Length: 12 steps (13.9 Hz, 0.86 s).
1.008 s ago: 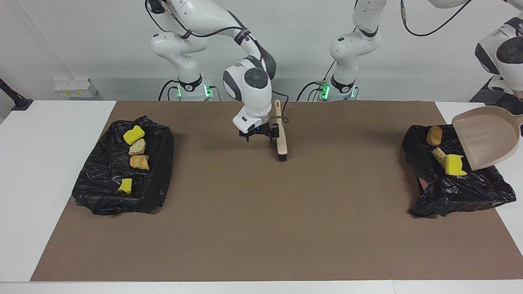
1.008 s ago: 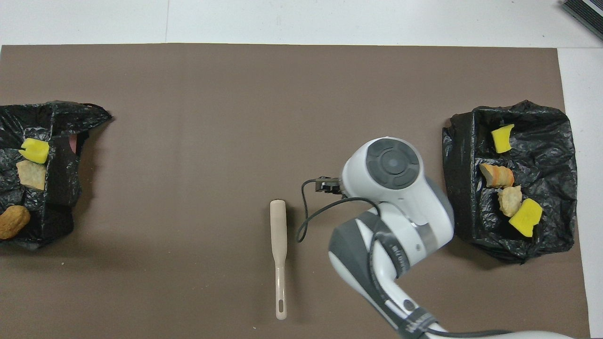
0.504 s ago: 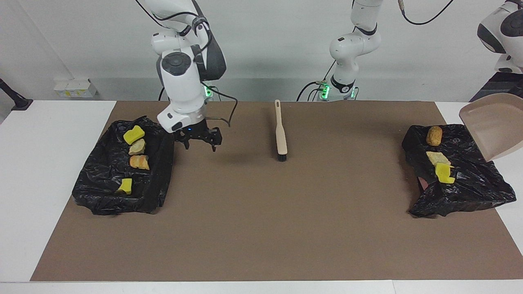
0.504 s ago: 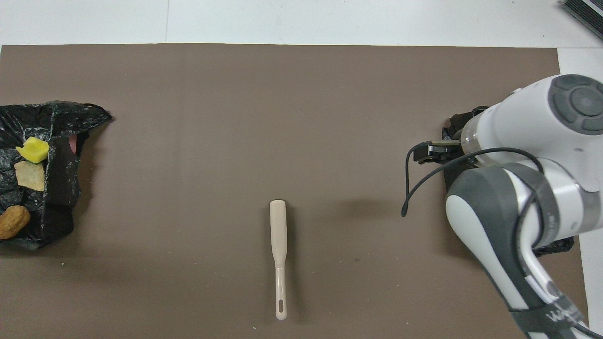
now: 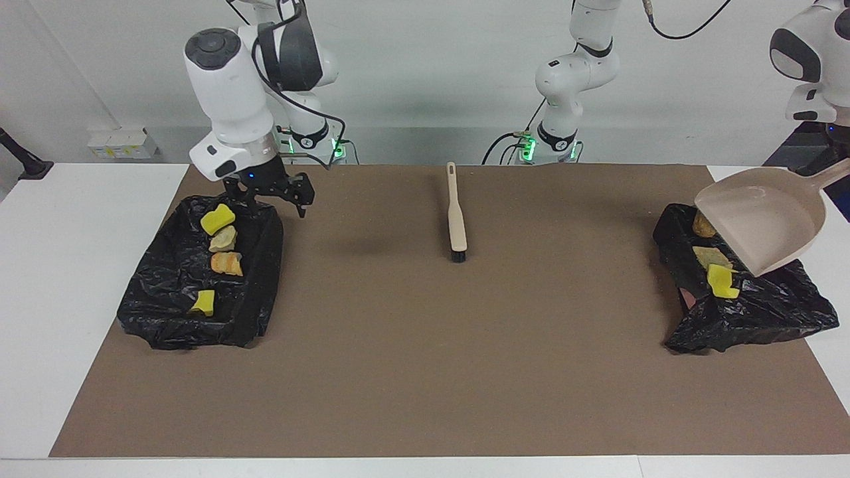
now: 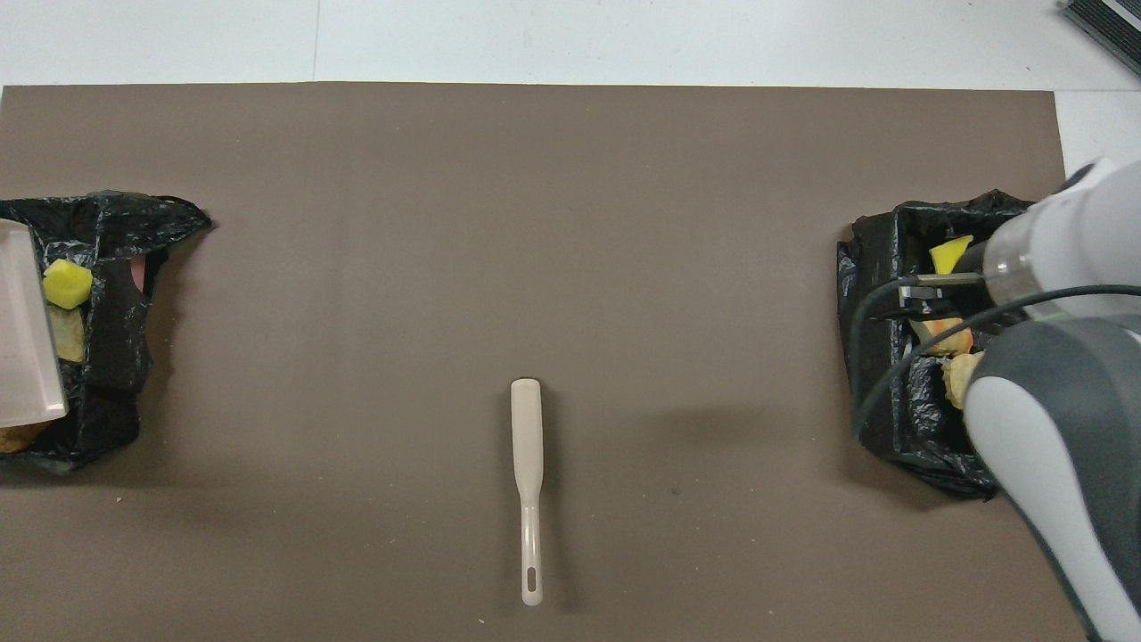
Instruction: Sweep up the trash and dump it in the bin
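**Trash binned at both ends, brush set down**

All the trash [image 5: 222, 249] in view sits in the two black-lined bins: four chunks in the bin [image 5: 199, 279] at the right arm's end, three under the tilted, empty dustpan [image 5: 764, 216] at the other. The left hand [image 5: 820, 162] grips the dustpan's handle. The right hand [image 5: 269, 192], fingers wide and empty, hovers over its bin. The brush [image 5: 455, 216] lies mid-desk. Only putting the dustpan down seems left.

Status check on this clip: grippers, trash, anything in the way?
Right gripper open, empty, over the bin at its end. Left gripper shut on dustpan, tilted over the other bin. Trash in both bins. Brush lies mid-mat, nothing in the way.
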{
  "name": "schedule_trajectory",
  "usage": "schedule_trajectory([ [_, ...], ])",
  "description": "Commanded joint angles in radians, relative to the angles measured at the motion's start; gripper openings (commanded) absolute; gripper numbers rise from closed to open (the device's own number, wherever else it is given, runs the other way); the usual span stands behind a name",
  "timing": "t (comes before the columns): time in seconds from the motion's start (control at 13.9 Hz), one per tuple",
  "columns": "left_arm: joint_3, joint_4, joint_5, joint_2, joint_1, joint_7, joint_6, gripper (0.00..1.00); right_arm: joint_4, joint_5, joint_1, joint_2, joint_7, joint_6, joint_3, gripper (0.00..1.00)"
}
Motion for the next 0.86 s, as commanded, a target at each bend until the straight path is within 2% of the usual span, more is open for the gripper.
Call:
schedule_trajectory([
  [0.0, 0.01, -0.031, -0.055, -0.033, -0.11, -0.242, -0.078, 0.0, 0.016, 0.002, 0.021, 0.019, -0.06, -0.011, -0.051, 1.0],
  [0.36, 0.01, -0.062, -0.176, -0.018, -0.299, -0.775, -0.094, 0.0, 0.013, 0.002, 0.054, 0.021, -0.062, 0.013, -0.076, 1.0],
  [0.58, 0.01, -0.059, -0.222, 0.022, -0.408, -0.925, -0.073, 0.0, 0.01, 0.0, 0.071, 0.017, -0.062, 0.012, -0.096, 1.0],
  [0.79, 0.011, -0.044, -0.3, 0.082, -0.504, -1.145, 0.015, 0.0, 0.008, 0.0, 0.071, 0.014, -0.062, 0.012, -0.096, 1.0],
])
